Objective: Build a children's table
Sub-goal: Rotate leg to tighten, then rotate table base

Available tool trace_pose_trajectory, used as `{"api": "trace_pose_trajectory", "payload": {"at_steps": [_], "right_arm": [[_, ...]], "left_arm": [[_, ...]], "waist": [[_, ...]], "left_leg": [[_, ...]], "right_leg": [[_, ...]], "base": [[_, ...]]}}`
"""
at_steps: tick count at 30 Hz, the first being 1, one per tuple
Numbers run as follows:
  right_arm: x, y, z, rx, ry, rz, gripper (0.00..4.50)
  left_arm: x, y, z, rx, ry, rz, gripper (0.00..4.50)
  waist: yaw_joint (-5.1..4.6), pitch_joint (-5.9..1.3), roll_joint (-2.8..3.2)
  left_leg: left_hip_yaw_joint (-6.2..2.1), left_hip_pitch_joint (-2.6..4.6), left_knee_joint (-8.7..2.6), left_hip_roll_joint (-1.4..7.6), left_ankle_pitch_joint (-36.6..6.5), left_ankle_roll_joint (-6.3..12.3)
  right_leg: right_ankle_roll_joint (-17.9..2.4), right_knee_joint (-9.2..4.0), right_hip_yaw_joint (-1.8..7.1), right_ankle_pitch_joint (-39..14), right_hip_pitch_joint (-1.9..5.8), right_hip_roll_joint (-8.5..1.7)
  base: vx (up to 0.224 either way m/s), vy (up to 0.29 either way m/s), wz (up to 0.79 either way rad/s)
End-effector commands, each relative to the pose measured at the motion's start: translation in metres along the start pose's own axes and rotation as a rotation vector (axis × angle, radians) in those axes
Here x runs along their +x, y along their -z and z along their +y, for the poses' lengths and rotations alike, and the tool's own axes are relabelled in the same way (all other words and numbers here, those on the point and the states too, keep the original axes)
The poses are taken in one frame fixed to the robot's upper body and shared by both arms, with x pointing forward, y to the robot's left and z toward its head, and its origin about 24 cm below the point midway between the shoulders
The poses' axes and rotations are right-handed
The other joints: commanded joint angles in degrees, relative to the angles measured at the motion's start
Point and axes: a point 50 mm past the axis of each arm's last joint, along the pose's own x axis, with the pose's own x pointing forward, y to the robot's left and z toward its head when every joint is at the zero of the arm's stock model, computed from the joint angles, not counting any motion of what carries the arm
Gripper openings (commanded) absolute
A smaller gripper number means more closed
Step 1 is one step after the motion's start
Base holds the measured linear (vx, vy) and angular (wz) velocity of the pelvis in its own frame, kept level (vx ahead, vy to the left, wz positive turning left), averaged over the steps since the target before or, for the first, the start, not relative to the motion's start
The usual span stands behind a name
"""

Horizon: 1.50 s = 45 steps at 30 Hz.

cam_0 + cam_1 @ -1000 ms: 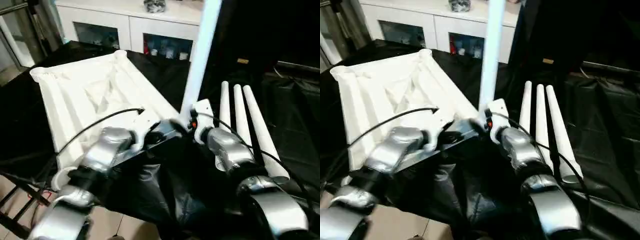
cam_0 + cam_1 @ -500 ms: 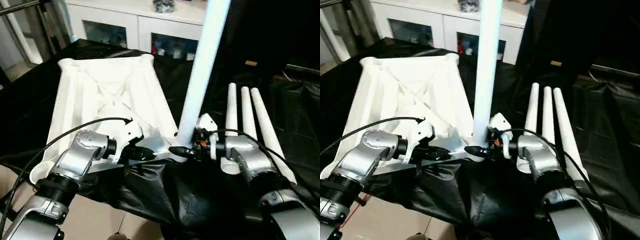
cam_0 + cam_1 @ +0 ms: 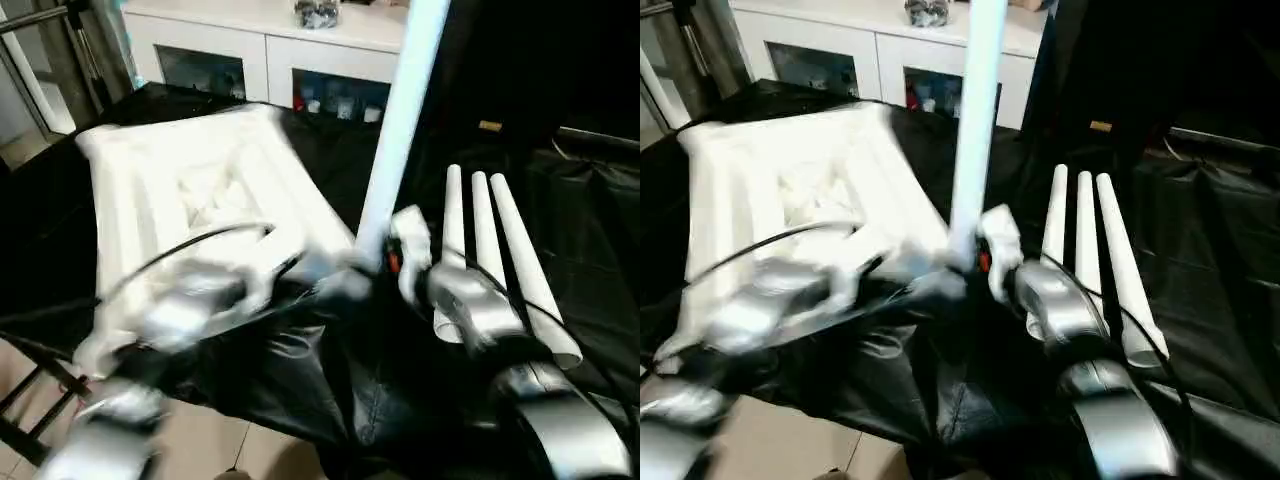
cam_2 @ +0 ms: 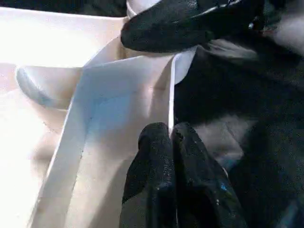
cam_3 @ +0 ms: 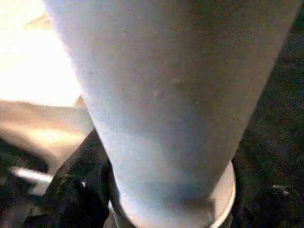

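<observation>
A white tabletop (image 3: 190, 190) lies upside down on a black-draped surface (image 3: 600, 240), a white cabinet (image 3: 270, 50) beyond it. One white leg (image 3: 400, 130) stands upright in the tabletop's near corner socket — the right gripper (image 5: 156, 209) closes around its base. Three spare legs (image 3: 490, 250) lie side by side, off to the right. The left gripper (image 4: 172, 142), fingers pressed together, pinches the tabletop's thin edge.
</observation>
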Motion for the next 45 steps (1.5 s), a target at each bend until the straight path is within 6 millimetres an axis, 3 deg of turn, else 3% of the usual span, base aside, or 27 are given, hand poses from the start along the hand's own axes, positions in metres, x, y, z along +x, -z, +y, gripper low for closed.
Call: {"api": "trace_pose_trajectory", "payload": {"at_steps": [1,2,3,4,6,8,9,13,17,23,24,25,29,31,33,36,37,38,39,40,41,42,43,44,45], "right_arm": [[0.007,0.023,0.006,0.076,0.119,0.112,2.74],[0.009,0.024,0.007,0.090,0.141,0.114,2.74],[0.010,0.024,0.007,0.100,0.154,0.115,3.29],[0.011,0.025,0.008,0.114,0.162,0.112,3.43],[0.011,0.025,0.009,0.120,0.162,0.110,3.49],[0.011,0.023,0.008,0.091,0.179,0.103,3.78],[0.010,0.022,0.006,0.061,0.191,0.098,3.86],[0.005,0.011,-0.005,0.045,0.210,0.027,3.86],[-0.003,0.003,-0.014,0.032,0.221,-0.025,3.86],[-0.026,-0.009,-0.028,0.006,0.247,-0.103,3.86],[-0.028,-0.010,-0.027,-0.002,0.238,-0.106,3.86],[-0.029,-0.011,-0.027,-0.003,0.237,-0.106,3.89],[-0.031,-0.010,-0.021,-0.032,0.194,-0.074,3.89],[-0.030,-0.008,-0.017,-0.040,0.195,-0.039,3.89],[-0.027,-0.007,-0.013,-0.039,0.178,-0.025,3.89],[-0.022,-0.005,0.001,-0.056,0.113,0.017,3.89],[-0.021,-0.005,0.001,-0.059,0.110,0.021,3.89],[-0.019,-0.003,0.006,-0.074,0.089,0.044,3.89],[-0.018,-0.002,0.008,-0.074,0.080,0.055,3.89],[-0.017,-0.002,0.010,-0.069,0.072,0.064,3.89],[-0.017,-0.001,0.011,-0.068,0.070,0.067,3.89],[-0.014,-0.001,0.013,-0.069,0.064,0.076,3.89],[-0.013,0.000,0.013,-0.070,0.061,0.079,3.89],[-0.012,0.000,0.014,-0.070,0.060,0.082,3.89],[-0.011,0.001,0.014,-0.069,0.061,0.086,3.89]], "left_arm": [[0.010,-0.026,0.007,-0.079,-0.141,-0.096,0.00],[0.014,-0.029,0.006,-0.081,-0.163,-0.100,0.00],[0.016,-0.031,0.006,-0.080,-0.177,-0.102,0.00],[0.020,-0.033,0.004,-0.073,-0.177,-0.107,0.00],[0.022,-0.034,0.002,-0.065,-0.168,-0.111,0.00],[0.024,-0.034,-0.001,-0.048,-0.147,-0.108,0.00],[0.025,-0.034,-0.003,-0.035,-0.136,-0.102,0.00],[0.026,-0.031,-0.001,-0.021,-0.147,-0.080,0.00],[0.029,-0.031,0.003,-0.019,-0.178,-0.065,0.00],[0.035,-0.038,0.011,-0.023,-0.284,-0.080,0.00],[0.035,-0.041,0.012,-0.013,-0.297,-0.105,0.00],[0.035,-0.042,0.013,-0.010,-0.298,-0.113,0.44],[0.030,-0.057,0.016,-0.012,-0.309,-0.230,0.70],[0.022,-0.060,0.022,0.030,-0.362,-0.241,0.97],[0.012,-0.061,0.030,0.050,-0.410,-0.244,0.97],[-0.026,-0.058,0.052,0.123,-0.564,-0.222,0.97],[-0.030,-0.058,0.053,0.130,-0.575,-0.218,0.97],[-0.054,-0.055,0.061,0.170,-0.650,-0.190,0.97],[-0.068,-0.052,0.064,0.179,-0.683,-0.169,0.97],[-0.082,-0.049,0.067,0.179,-0.711,-0.146,0.97],[-0.088,-0.048,0.068,0.178,-0.722,-0.135,0.97],[-0.114,-0.039,0.069,0.174,-0.770,-0.087,0.97],[-0.126,-0.035,0.070,0.170,-0.789,-0.073,0.97],[-0.131,-0.033,0.069,0.168,-0.797,-0.068,0.97],[-0.137,-0.027,0.069,0.153,-0.806,-0.052,0.97]], "waist": [[-0.03,-3.72,0.14],[-0.03,-3.72,0.14],[0.28,-3.85,0.24],[0.25,-3.81,0.10],[0.40,-3.87,0.45],[0.27,-3.76,0.19],[0.13,-3.72,0.43],[0.03,-3.56,0.41],[0.11,-3.52,0.29],[0.32,-3.88,-0.03],[0.26,-3.99,0.16],[0.21,-3.96,0.04],[-0.01,-3.90,0.15],[-0.02,-3.77,0.45],[-0.12,-3.76,0.42],[-0.34,-3.67,0.66],[-0.30,-3.73,0.79],[-0.31,-3.65,0.80],[-0.58,-3.64,0.99],[-0.51,-3.70,0.86],[-0.67,-3.57,1.09],[-0.30,-3.59,0.57],[-0.27,-3.61,0.84],[-0.42,-3.34,1.12],[-0.36,-3.31,1.27]], "left_leg": [[-0.08,0.15,-3.30,1.22,-6.4,0.67],[-0.08,0.15,-3.30,1.22,-6.4,0.67],[-0.05,0.15,-3.14,1.21,-5.6,1.17],[-0.06,-0.18,-3.12,1.14,-5.4,1.78],[-0.09,-0.24,-3.04,1.03,-5.1,2.33],[-0.10,-0.32,-3.13,1.09,-5.7,2.73],[-0.15,-0.26,-3.18,1.18,-6.5,2.58],[-0.11,-0.12,-3.29,1.16,-8.2,2.18],[-0.11,-0.05,-3.27,1.15,-8.5,2.45],[-0.22,-0.57,-2.82,0.76,-3.6,4.55],[-0.26,-0.61,-2.76,0.75,-3.2,4.84],[-0.24,-0.62,-2.76,0.73,-3.2,5.04],[-0.27,-0.70,-2.71,0.81,-3.7,5.47],[-0.27,-0.38,-2.87,1.13,-5.3,4.78],[-0.38,-0.46,-3.00,1.22,-5.6,4.32],[-0.40,-0.39,-3.08,1.28,-6.2,3.23],[-0.46,-0.19,-3.15,1.51,-6.2,2.90],[-0.43,-0.29,-3.15,1.48,-6.0,2.65],[-0.61,-0.51,-3.34,1.68,-5.4,2.28],[-0.38,-0.09,-3.21,1.65,-5.5,2.09],[-0.49,-0.26,-3.32,1.72,-5.2,1.89],[-0.26,0.21,-3.29,1.76,-5.9,1.59],[-0.49,0.00,-3.41,1.93,-5.5,1.35],[-0.30,-0.07,-3.51,1.65,-5.7,1.01],[-0.15,0.32,-3.40,1.57,-6.5,0.63]], "right_leg": [[-11.2,-4.33,3.20,-6.5,3.11,-4.51],[-11.2,-4.33,3.20,-6.5,3.11,-4.51],[-12.3,-4.04,3.17,-2.8,3.21,-4.50],[-12.4,-3.89,3.09,-1.7,3.47,-4.47],[-12.4,-3.88,3.07,-1.2,3.53,-4.52],[-12.1,-4.08,2.99,-1.8,3.61,-4.57],[-11.9,-4.34,2.95,-3.5,3.55,-4.72],[-11.2,-4.71,3.00,-6.7,3.46,-4.59],[-10.9,-4.77,3.03,-6.4,3.45,-4.49],[-11.1,-4.13,2.94,1.6,4.17,-4.20],[-11.1,-4.03,2.87,2.0,4.17,-4.27],[-11.0,-4.19,2.84,1.8,4.18,-4.26],[-12.0,-4.35,2.78,1.3,4.20,-4.35],[-12.3,-4.43,2.80,-0.4,3.84,-4.45],[-12.3,-4.27,2.80,-0.6,3.96,-4.44],[-11.7,-4.29,2.80,-1.7,3.76,-4.45],[-11.8,-4.11,2.80,-1.7,3.75,-4.53],[-11.8,-4.05,2.84,-1.6,3.71,-4.56],[-11.7,-3.79,2.77,-1.0,3.82,-4.54],[-11.7,-3.87,2.81,-0.8,3.49,-4.44],[-12.2,-3.62,2.86,-0.3,3.53,-4.53],[-12.3,-3.76,2.93,-1.4,3.23,-4.59],[-12.6,-3.40,2.95,-1.3,3.39,-4.84],[-12.3,-3.77,2.88,-2.2,3.07,-4.38],[-12.3,-3.87,3.00,-2.3,2.77,-4.18]], "base": [[0.000,0.000,0.00],[0.000,0.000,0.00],[0.000,0.000,0.00],[0.000,0.000,0.00],[0.000,0.000,0.00],[0.000,0.000,0.00],[0.000,0.000,0.00],[0.000,0.000,0.00],[0.000,0.000,0.00],[0.000,0.000,0.00],[0.000,0.000,0.00],[0.000,0.000,0.00],[0.000,0.000,0.00],[0.000,0.000,0.00],[0.000,0.000,0.00],[0.000,0.000,0.00],[0.000,0.000,0.00],[0.000,0.000,0.00],[0.000,0.000,0.00],[0.000,0.000,0.00],[0.000,0.000,0.00],[0.000,0.000,0.00],[0.000,0.000,0.00],[0.000,0.000,0.00],[0.000,0.000,0.00]]}}
